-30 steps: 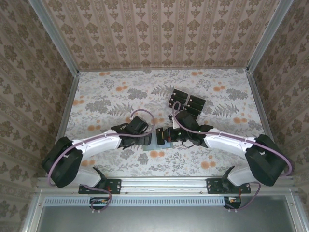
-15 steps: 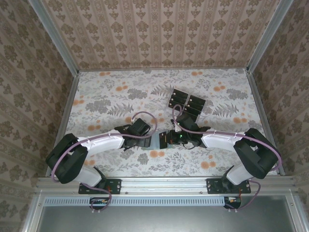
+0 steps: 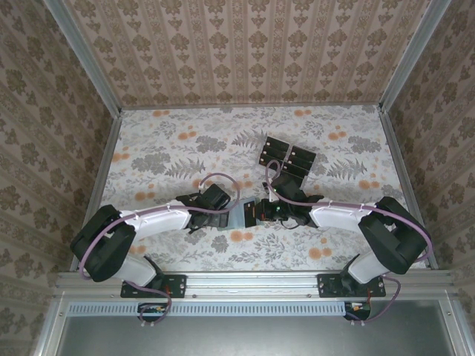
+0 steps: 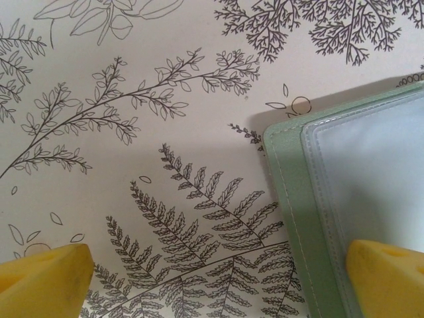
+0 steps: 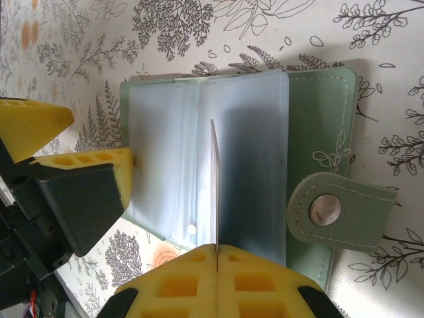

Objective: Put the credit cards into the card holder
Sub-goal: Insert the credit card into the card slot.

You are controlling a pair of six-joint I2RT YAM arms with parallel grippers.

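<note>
Open card holder flat on desk. Clenched right claw grips one card edge-on above holder's clear sleeves. Released left claw spread wide, one finger at holder's left edge, possibly pinning it. Next: pin cover, tilt card flat, slide into sleeve mouth.

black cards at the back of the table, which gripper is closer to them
Right. The right gripper, shut on a card, sits in front of the black cards, slightly left; the left gripper, open at the card holder, sits further left, farther from them.
</note>
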